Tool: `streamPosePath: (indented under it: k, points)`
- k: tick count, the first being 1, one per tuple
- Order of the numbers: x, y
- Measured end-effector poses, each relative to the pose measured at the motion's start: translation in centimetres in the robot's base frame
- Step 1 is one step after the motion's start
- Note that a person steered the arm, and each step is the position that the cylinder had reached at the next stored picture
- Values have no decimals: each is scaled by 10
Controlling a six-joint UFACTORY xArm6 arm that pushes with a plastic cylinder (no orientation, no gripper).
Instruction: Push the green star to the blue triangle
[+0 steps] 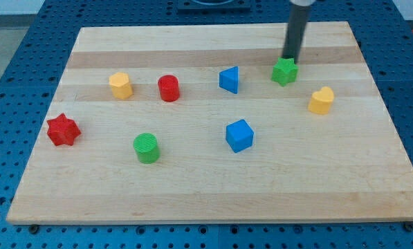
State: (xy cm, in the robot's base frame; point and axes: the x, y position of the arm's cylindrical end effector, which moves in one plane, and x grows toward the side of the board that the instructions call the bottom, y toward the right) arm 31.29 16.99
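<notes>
The green star (284,71) lies on the wooden board (213,187) toward the view's upper right. The blue triangle (229,79) lies to its left, about a block's width and a half away. My tip (290,59) stands right at the star's upper right edge, touching it or very nearly so. The dark rod rises from there out of the view's top.
A yellow heart-like block (322,100) lies right of and below the star. A blue cube (239,135) lies below the triangle. A red cylinder (169,88), yellow hexagon (121,86), red star (62,130) and green cylinder (147,148) lie to the left.
</notes>
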Motion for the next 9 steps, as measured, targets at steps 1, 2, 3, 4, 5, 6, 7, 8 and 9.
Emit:
streamPosePath:
  k: [1, 2, 3, 4, 5, 6, 7, 8, 9]
  points:
    - [8, 41]
    - [11, 23]
    - [11, -29]
    - [13, -65]
    - [13, -50]
    - [12, -2]
    - [27, 16]
    - [27, -8]
    - [27, -46]
